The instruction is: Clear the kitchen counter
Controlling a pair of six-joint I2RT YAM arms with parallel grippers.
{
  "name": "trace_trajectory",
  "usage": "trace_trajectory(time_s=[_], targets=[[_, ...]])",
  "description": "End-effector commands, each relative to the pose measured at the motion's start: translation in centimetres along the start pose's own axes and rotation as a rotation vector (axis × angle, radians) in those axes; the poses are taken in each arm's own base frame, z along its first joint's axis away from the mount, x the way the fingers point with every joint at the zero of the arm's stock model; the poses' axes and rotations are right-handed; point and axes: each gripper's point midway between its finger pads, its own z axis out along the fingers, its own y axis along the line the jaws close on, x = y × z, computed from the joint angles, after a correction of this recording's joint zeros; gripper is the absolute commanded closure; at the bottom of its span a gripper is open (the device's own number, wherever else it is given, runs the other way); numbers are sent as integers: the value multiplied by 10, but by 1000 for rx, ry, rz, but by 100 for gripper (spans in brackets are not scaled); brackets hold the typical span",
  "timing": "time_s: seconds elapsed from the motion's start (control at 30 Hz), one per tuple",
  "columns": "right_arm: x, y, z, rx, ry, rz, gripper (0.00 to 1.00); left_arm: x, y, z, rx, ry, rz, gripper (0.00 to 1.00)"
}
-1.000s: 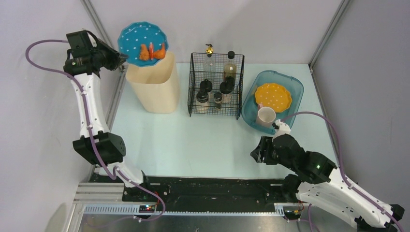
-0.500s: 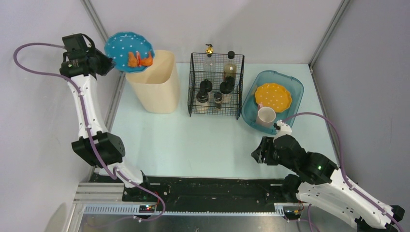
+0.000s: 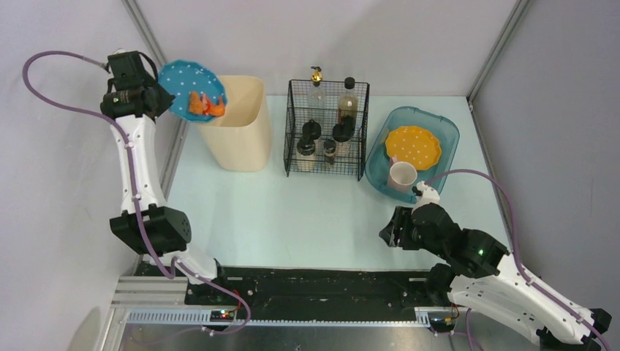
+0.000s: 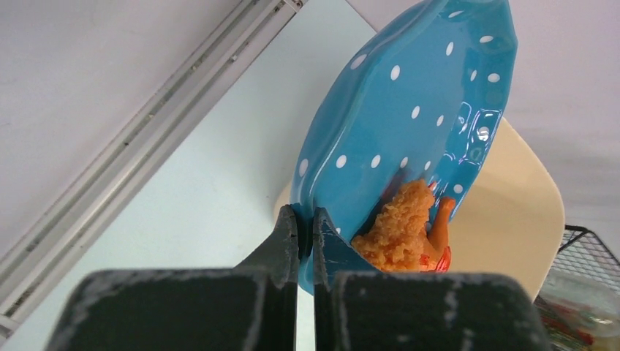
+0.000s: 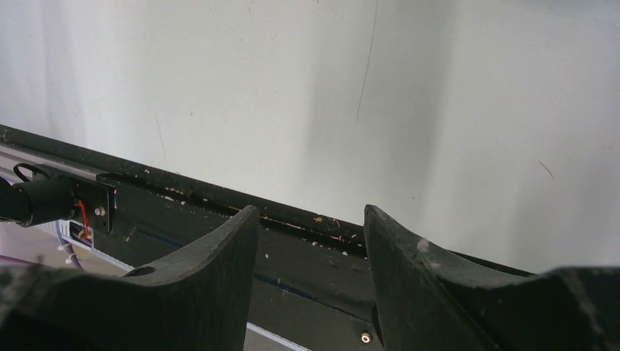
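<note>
I am pinching the rim of the blue plate (image 4: 409,124) with the left end effector (image 4: 305,234), its jaws pressed together on the thin edge. The plate is tilting steeply over the cream bin (image 3: 241,135). The orange scraps (image 4: 401,232) are bunching at the plate's low edge, just ahead of the fingertips and above the bin's mouth.

I am judging the grip as the weak point: with such a narrow bite on a glazed rim, the plate could pivot or slip out and drop into the bin. The scraps could also slide sideways and miss the bin's near lip, landing on the table (image 3: 292,212), which is lying below the end effector and stretching away to its right.

Room is tight on the left, where the wall and its metal rail (image 4: 139,146) are running close by. To the right, beyond the bin, the wire rack (image 3: 327,131) is standing. Above is open.

The right end effector (image 5: 311,241) is hanging spread and empty, low over the table's near edge, well apart from all this.
</note>
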Motion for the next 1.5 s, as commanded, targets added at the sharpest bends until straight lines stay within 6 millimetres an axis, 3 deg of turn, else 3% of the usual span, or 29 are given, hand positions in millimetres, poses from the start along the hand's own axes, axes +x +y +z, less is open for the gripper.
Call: trace_trajectory(time_s=[0.0,0.27,0.43,0.77,1.1,1.47], targets=[[-6,2,1,0,-29,17,41,-68,-44,-71,115,-334,37,100],[-4,0,-1,4,-29,20,41,-72,-55,-86,37,-413,123,100],[-1,0,0,-3,-26,28,41,-71,-73,-97,-19,-469,237,100],[0,-1,-2,-7,-24,34,41,-80,-84,-105,-191,-582,353,100],[2,-4,-7,-5,-27,53,41,-72,-108,-89,-313,-620,459,100],[3,-4,-8,-8,-27,56,41,-61,-140,-91,-419,-668,575,100]])
